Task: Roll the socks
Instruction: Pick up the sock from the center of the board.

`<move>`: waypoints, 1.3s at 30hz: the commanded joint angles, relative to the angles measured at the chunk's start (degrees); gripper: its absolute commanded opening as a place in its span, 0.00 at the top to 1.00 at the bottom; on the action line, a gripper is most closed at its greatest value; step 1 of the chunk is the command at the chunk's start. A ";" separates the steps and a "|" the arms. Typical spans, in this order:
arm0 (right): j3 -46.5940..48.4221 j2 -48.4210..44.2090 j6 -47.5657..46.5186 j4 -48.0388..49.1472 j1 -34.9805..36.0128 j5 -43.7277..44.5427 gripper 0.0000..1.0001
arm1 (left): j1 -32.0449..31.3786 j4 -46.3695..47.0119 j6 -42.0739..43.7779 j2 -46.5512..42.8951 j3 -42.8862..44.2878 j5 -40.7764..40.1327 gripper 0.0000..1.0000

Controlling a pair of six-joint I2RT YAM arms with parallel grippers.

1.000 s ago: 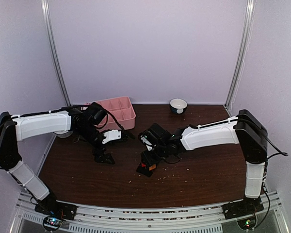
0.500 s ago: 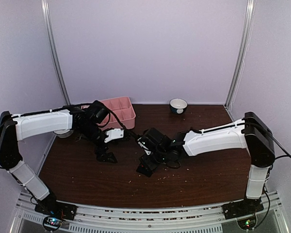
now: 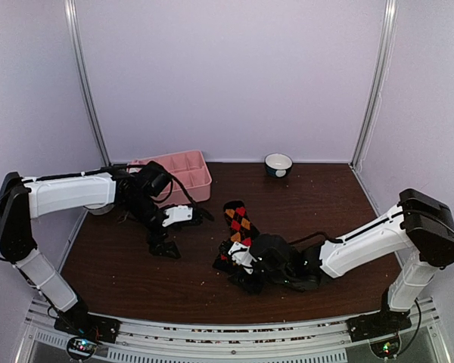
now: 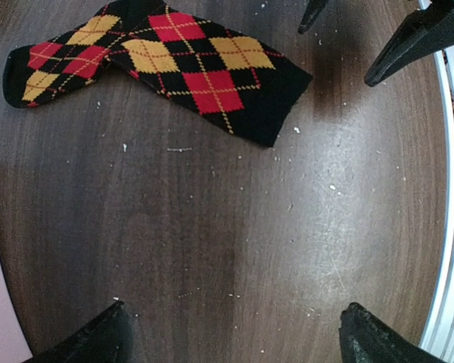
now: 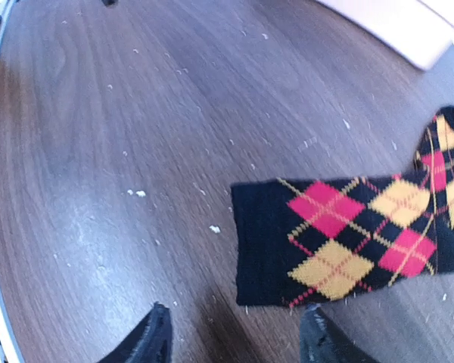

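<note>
The dark wooden surface [image 3: 325,197] spreads out under me, dusted with pale crumbs. At its far left stands a pink compartment tray [image 3: 185,170]. The black argyle sock [image 3: 238,219], with red and orange-yellow diamonds, lies flat near the middle of the surface, between my two arms, bent at the heel with its cuff end toward the near edge. A small bowl [image 3: 278,163] sits at the far edge, well apart from the sock. My left fingers [image 3: 164,246] are spread as wide as they go over bare wood to the left of the sock, holding nothing. My right fingers [image 3: 240,277] are partly spread just at the cuff end, one tip close beside its edge, with nothing gripped between them.
</note>
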 commanded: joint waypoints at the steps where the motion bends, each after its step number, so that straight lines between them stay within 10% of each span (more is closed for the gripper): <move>1: 1.22 1.52 -7.60 8.00 -0.19 -1.43 0.49 | 1.47 -0.25 0.83 1.02 -0.87 0.78 0.03; 30: 2.45 9.95 -7.59 1.88 -2.73 -2.34 0.94 | 5.83 -4.67 1.18 1.92 1.70 4.97 0.06; 39: 5.84 8.61 -1.03 -2.59 -7.15 -15.83 1.00 | 3.96 -2.81 2.83 2.66 1.01 8.91 0.11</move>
